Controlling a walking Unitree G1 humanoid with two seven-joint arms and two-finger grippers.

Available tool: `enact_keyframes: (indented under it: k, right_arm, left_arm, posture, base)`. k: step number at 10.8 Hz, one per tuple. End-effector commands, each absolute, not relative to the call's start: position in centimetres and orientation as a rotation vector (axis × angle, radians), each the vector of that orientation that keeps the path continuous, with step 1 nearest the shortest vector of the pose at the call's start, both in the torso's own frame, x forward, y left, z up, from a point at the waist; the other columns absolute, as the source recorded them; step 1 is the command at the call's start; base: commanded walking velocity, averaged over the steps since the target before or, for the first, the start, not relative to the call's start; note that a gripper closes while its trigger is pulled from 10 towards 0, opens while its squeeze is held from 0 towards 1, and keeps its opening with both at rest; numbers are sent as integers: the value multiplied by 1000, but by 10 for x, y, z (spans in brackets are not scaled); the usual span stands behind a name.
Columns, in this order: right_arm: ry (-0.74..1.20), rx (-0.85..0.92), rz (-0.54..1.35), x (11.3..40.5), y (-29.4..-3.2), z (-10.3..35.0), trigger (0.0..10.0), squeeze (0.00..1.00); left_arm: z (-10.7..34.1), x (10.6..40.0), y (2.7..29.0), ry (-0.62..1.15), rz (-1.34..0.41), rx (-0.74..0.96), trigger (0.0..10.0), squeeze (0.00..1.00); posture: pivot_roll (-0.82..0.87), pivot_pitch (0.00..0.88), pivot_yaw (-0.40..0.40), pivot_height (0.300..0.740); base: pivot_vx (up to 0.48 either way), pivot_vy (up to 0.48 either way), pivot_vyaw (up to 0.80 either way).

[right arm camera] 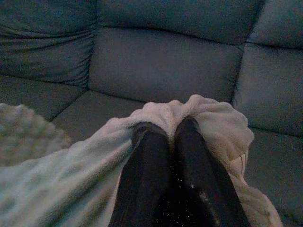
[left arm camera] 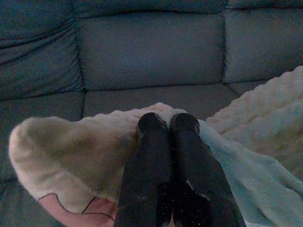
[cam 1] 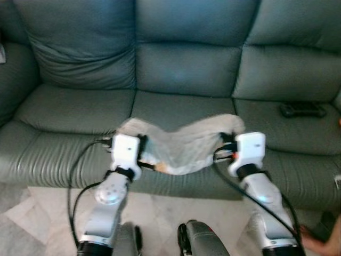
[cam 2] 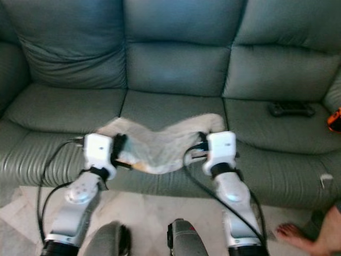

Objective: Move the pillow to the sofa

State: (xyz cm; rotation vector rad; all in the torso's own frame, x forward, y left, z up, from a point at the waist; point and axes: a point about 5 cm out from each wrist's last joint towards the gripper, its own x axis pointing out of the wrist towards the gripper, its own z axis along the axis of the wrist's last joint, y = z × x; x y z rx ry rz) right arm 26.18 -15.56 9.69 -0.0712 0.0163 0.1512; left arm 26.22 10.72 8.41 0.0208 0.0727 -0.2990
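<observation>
Had the pillow (cam 1: 181, 145) slung between both claws over the sofa (cam 1: 176, 109) front edge, mid seat. Left gripper (left arm camera: 166, 124) and right gripper (right arm camera: 166, 128) each pressed together, pinching a fluffy corner. Risk: limp fabric slipping from one pinch, or release too early, and it slides off onto the tile floor (cam 1: 32, 208). A remote (cam 1: 302, 110) lay on the sofa's right seat.

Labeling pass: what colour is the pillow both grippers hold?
Cream-white fleece pillow, pink patch at one corner; left wrist view shows it best.

Silver arms, white wrist housings, black cabling.
Left claw (left arm camera: 168, 124) and right claw (right arm camera: 165, 130): long black fingers, matte, lightly scuffed.
</observation>
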Motion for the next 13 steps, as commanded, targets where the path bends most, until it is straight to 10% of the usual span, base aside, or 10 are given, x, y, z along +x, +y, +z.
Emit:
enact_keyframes:
  k: [1,8,13]
  right_arm:
    - [7,-54,187,262,-145,98,10000,0]
    - [11,-57,184,265,-144,97,10000,0]
    - [13,-60,179,264,-145,96,10000,0]
  left_arm:
    - [83,262,112,76,-293,41,10000,0]
    - [88,263,110,51,-303,55,10000,0]
    - [88,263,108,51,-313,47,10000,0]
  posture:
    - [-74,167,-39,740]
    - [-66,164,-35,740]
    - [-73,167,-35,740]
  base:
    - [0,480,0]
    - [0,63,0]
    - [0,-405,0]
